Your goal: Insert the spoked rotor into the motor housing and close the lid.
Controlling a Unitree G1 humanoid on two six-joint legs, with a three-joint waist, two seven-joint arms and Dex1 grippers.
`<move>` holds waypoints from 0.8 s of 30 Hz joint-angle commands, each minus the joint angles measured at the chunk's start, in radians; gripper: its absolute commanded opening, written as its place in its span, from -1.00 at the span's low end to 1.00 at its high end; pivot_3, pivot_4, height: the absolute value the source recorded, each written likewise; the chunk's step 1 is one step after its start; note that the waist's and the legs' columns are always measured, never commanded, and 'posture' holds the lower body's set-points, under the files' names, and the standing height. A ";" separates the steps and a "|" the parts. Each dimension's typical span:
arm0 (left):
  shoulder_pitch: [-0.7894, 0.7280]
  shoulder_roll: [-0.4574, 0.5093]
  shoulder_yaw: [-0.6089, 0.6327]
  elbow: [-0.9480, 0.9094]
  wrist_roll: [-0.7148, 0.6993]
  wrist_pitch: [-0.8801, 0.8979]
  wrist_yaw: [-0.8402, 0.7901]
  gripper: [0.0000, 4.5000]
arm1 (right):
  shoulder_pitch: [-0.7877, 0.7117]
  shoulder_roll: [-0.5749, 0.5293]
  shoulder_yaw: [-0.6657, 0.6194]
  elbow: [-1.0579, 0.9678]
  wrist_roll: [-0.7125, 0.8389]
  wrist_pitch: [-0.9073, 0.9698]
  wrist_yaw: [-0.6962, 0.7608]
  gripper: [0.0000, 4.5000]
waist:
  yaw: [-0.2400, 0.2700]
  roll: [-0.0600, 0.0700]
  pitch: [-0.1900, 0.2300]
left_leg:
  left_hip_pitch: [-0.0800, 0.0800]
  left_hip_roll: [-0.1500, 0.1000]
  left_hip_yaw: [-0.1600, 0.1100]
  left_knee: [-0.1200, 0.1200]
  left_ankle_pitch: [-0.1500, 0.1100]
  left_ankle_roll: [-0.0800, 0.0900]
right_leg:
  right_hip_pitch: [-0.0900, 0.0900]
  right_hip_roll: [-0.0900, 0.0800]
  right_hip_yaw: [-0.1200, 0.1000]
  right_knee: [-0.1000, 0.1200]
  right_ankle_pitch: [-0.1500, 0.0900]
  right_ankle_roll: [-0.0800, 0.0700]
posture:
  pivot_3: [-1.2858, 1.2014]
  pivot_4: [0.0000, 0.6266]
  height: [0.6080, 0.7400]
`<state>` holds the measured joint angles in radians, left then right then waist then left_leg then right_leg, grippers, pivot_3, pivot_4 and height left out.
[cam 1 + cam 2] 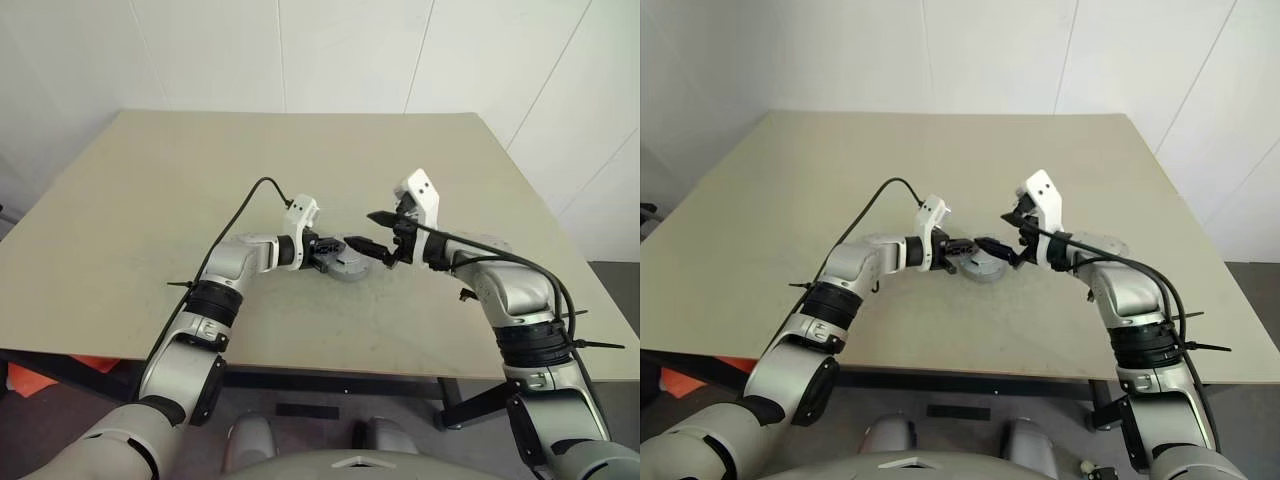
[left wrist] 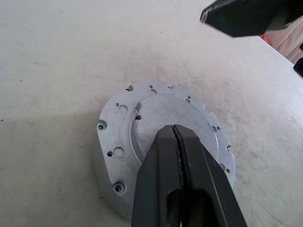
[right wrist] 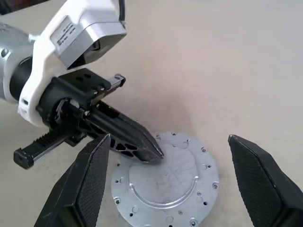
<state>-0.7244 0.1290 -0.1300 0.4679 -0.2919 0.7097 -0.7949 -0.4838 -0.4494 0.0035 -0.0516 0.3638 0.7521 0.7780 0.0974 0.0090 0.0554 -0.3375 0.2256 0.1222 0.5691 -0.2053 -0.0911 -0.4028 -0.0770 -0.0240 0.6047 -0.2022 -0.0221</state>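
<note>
The lid (image 2: 156, 111), a flat grey disc with small holes around its edge and its plain face up, lies on top of the motor housing (image 2: 100, 177) in the middle of the table. The housing's grey wall shows under the lid's edge, and its inside is covered. The spoked rotor is hidden. My left gripper (image 2: 174, 130) is shut, with its joined tips resting on the lid's top face near the centre. My right gripper (image 3: 168, 142) hangs open a little above the lid and to its right, with nothing between its fingers (image 3: 90, 184).
The beige table (image 1: 150, 200) is bare around the stacked parts. A black cable (image 1: 245, 205) loops over my left forearm. White walls stand behind the table's far edge.
</note>
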 commanded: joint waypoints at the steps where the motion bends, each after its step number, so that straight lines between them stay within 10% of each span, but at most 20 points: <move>1: 0.001 0.004 -0.021 -0.002 0.013 0.010 -0.004 -1.00 | -0.037 0.003 -0.092 0.061 0.084 0.137 -0.038 0.99 | 0.000 0.000 0.000 | 0.000 0.000 0.000 0.000 0.000 0.000 | 0.000 0.000 0.000 0.000 0.000 0.000 | 0.03 -1.00 1.00; 12: 0.005 0.010 -0.024 -0.009 0.017 -0.009 -0.005 -1.00 | -0.098 0.030 -0.376 0.379 0.264 0.504 -0.158 0.99 | 0.002 0.001 0.000 | 0.000 -0.001 0.000 0.000 0.000 0.000 | 0.000 -0.001 0.000 0.000 0.000 0.000 | 0.03 -1.00 1.00; 24: 0.006 0.015 -0.019 -0.011 0.021 -0.024 0.002 -1.00 | -0.076 0.180 -0.374 0.305 0.314 0.614 -0.240 0.99 | 0.001 0.001 0.000 | 0.000 -0.001 0.000 0.000 0.000 -0.001 | 0.000 -0.001 -0.001 0.000 0.000 0.000 | 0.03 -1.00 1.00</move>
<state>-0.7239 0.1357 -0.1442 0.4625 -0.2833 0.6877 -0.7974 -0.5533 -0.2832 -0.3717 0.2910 0.6488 1.3597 0.5513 0.0986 0.0103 0.0554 -0.3375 0.2249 0.1222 0.5690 -0.2050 -0.0916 -0.4027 -0.0784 -0.0248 0.6049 -0.2022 -0.0222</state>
